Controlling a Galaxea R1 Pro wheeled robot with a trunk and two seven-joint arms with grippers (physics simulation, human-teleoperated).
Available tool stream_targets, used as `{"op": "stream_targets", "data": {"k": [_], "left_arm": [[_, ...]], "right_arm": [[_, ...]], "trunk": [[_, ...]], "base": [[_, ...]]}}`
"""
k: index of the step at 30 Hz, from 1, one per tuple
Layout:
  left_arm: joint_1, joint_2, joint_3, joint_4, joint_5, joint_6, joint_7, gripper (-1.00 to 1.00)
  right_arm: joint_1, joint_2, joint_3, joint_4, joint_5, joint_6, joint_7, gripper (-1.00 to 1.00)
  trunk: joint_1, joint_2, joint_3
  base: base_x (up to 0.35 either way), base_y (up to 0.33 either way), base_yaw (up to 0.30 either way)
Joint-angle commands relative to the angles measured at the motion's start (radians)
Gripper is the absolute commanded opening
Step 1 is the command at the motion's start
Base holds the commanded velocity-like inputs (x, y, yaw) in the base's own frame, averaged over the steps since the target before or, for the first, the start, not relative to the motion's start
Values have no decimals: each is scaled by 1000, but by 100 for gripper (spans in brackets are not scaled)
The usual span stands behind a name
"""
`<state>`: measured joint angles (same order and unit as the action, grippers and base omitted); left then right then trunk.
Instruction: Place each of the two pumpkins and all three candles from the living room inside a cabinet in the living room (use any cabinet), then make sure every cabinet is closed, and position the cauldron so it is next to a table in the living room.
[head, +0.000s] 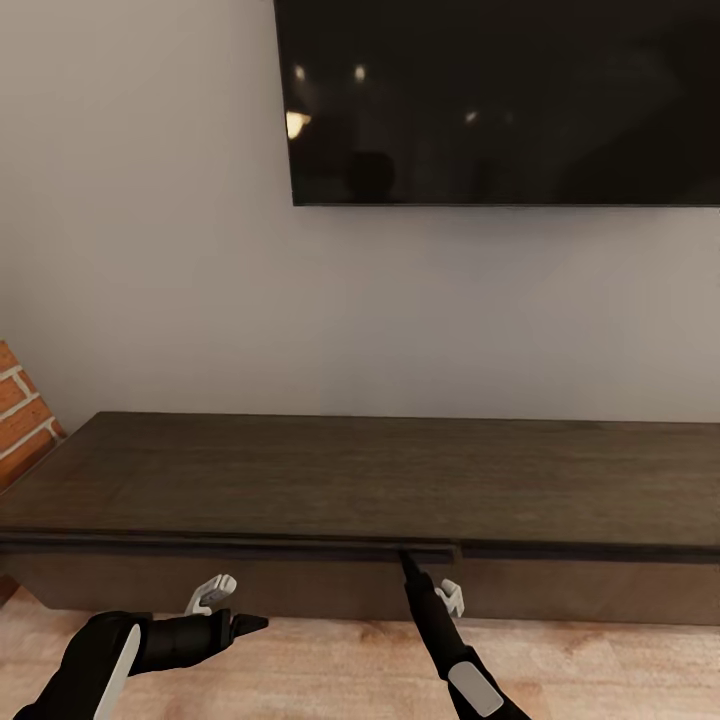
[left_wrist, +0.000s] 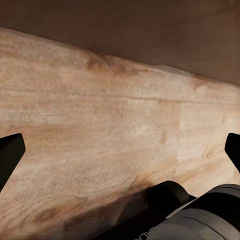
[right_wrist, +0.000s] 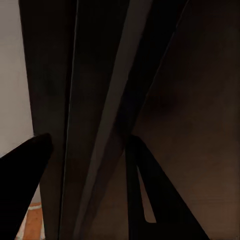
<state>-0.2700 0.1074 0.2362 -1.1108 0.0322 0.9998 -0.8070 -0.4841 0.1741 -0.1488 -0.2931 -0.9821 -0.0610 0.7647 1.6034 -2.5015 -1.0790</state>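
Right gripper (head: 408, 560) parted, straddling cabinet (head: 300, 480) top lip. Left gripper (left_wrist: 120, 150) spread wide over floor (left_wrist: 100, 130), holding nothing. TV (head: 500, 100) cropped.

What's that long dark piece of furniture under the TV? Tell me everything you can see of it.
It is the cabinet, a long, low console of dark brown wood grain standing against the pale wall on the wooden floor, its left end near the brick fireplace. Its flat top is bare. A dark groove runs beneath the top edge, and its left front looks slightly open, the right one shut. The right tool reaches up to that edge at mid-front.
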Motion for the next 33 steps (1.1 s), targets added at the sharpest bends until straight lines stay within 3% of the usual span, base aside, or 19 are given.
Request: {"op": "stream_targets", "data": {"k": [1, 23, 33], "left_arm": [[0, 0, 0, 0, 0, 0, 1, 100], [0, 0, 0, 0, 0, -1, -1, 100], [0, 0, 0, 0, 0, -1, -3, 100]], "right_arm": [[-1, 0, 6, -12, -3, 0, 10, -100], [1, 0, 6, -12, -3, 0, 10, -100], [1, 0, 6, -12, -3, 0, 10, -100]], "trunk": [[0, 0, 0], [0, 0, 0], [0, 0, 0]], "base": [[-1, 0, 0], [0, 0, 0], [-122, 0, 0]]}}
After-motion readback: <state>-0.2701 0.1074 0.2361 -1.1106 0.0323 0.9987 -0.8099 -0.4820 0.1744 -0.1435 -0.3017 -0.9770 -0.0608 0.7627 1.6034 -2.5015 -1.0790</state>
